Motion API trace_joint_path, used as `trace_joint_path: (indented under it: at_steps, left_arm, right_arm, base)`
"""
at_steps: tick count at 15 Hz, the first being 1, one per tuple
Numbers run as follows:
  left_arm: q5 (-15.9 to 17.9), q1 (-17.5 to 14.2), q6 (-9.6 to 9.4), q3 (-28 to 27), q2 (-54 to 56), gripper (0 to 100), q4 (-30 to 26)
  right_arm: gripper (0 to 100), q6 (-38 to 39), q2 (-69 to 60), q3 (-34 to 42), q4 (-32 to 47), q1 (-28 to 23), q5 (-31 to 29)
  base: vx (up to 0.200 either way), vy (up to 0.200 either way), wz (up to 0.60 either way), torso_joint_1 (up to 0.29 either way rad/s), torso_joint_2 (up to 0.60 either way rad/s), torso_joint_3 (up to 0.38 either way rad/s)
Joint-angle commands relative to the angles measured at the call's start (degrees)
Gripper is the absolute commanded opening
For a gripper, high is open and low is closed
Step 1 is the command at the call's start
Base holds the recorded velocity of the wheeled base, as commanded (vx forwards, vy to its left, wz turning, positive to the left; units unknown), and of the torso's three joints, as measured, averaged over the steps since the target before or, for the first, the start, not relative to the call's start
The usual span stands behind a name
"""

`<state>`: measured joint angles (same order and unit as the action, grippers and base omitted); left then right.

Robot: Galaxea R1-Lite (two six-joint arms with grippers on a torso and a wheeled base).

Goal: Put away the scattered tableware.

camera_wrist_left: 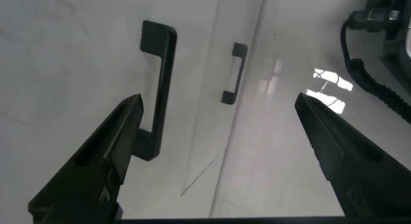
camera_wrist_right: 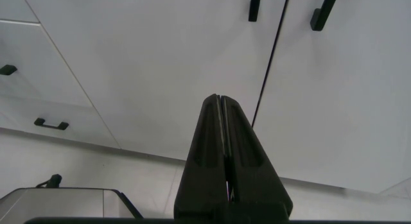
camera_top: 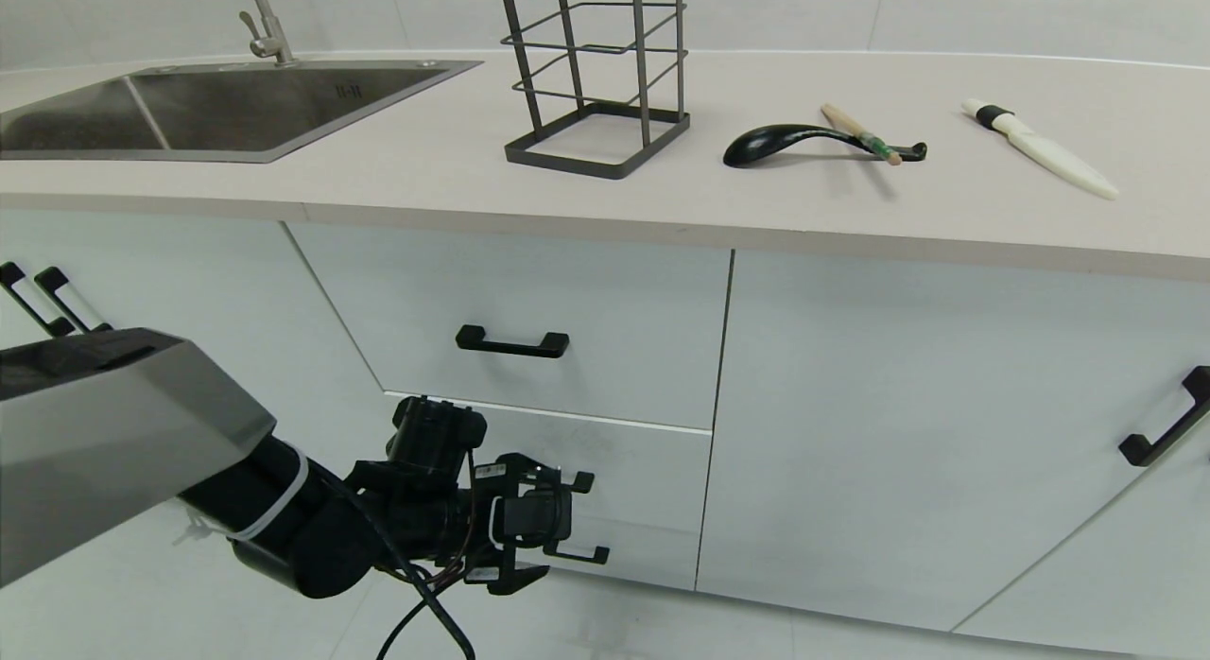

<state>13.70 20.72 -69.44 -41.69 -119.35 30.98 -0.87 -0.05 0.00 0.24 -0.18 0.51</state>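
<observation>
On the pale counter lie a black spoon [camera_top: 789, 142], a wooden chopstick pair [camera_top: 858, 132] resting across its handle, and a white knife [camera_top: 1038, 149] with a black band at the far right. A dark wire rack [camera_top: 597, 74] stands upright left of them. My left gripper [camera_top: 577, 518] hangs low in front of the cabinet drawers, well below the counter, open with nothing between its fingers [camera_wrist_left: 96, 163]. My right gripper [camera_wrist_right: 221, 102] is shut and empty, facing white cabinet doors.
A steel sink [camera_top: 227, 107] with a tap [camera_top: 267, 26] sits at the counter's left. Below are white drawers and doors with black handles [camera_top: 511, 341], one near my left gripper [camera_wrist_left: 157, 89]. The counter edge juts above the cabinets.
</observation>
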Motion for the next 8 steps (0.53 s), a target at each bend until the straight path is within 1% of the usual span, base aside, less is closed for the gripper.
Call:
trace_joint_path:
  at_steps: [1, 3, 8]
  left_arm:
    - [0.0, -0.1, 0.0, -1.5, -2.0, 100, 0.0]
    - [0.0, -0.7, -0.26, -3.6, -2.3, 100, 0.0]
    - [0.1, -2.4, -0.52, -3.7, -2.6, 100, -0.1]
  right_arm:
    - [0, 0.0, 0.0, 0.0, 0.0, 0.0, 0.0]
    - [0, 0.0, 0.0, 0.0, 0.0, 0.0, 0.0]
    - [0, 0.0, 0.0, 0.0, 0.0, 0.0, 0.0]
  base:
    - [0.0, 0.0, 0.0, 0.0, 0.0, 0.0]
    - [0.0, 0.0, 0.0, 0.0, 0.0, 0.0]
    - [0.0, 0.0, 0.0, 0.0, 0.0, 0.0]
